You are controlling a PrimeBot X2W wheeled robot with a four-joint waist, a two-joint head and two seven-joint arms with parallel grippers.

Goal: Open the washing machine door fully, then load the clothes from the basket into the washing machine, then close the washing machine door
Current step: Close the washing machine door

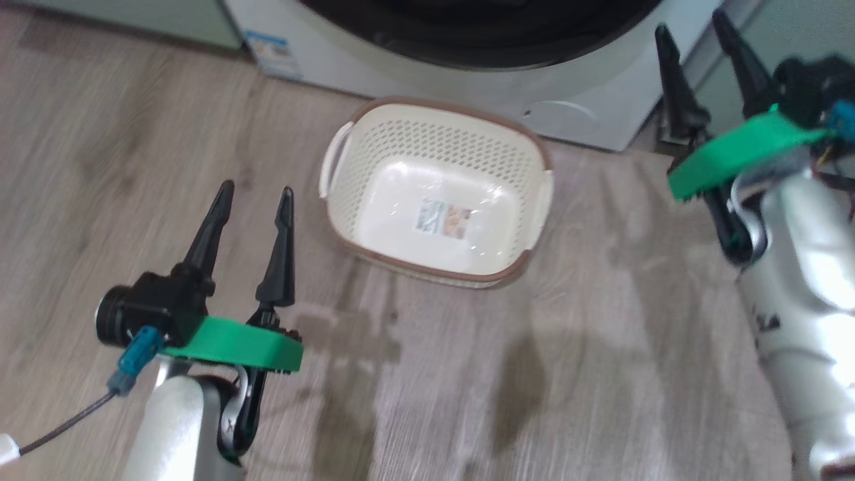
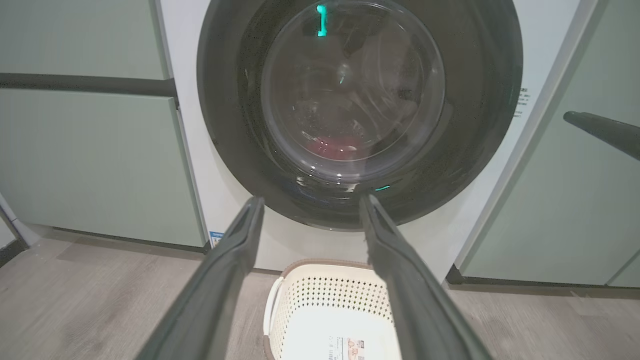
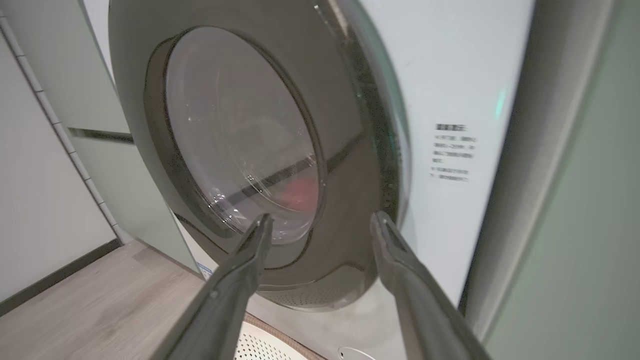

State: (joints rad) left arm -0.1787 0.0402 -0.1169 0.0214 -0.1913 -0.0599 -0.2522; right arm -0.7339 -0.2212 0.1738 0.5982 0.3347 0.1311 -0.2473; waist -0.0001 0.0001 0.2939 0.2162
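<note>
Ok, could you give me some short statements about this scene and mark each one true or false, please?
1. The basket is empty. True.
2. The clothes lie on the floor beside the basket. False: they show red behind the glass of the washing machine door.
3. The left gripper grips a basket handle. False: it is open, apart from the basket, holding nothing.
4. The right gripper is open. True.
5. The basket stands on the floor before the washing machine. True.
</note>
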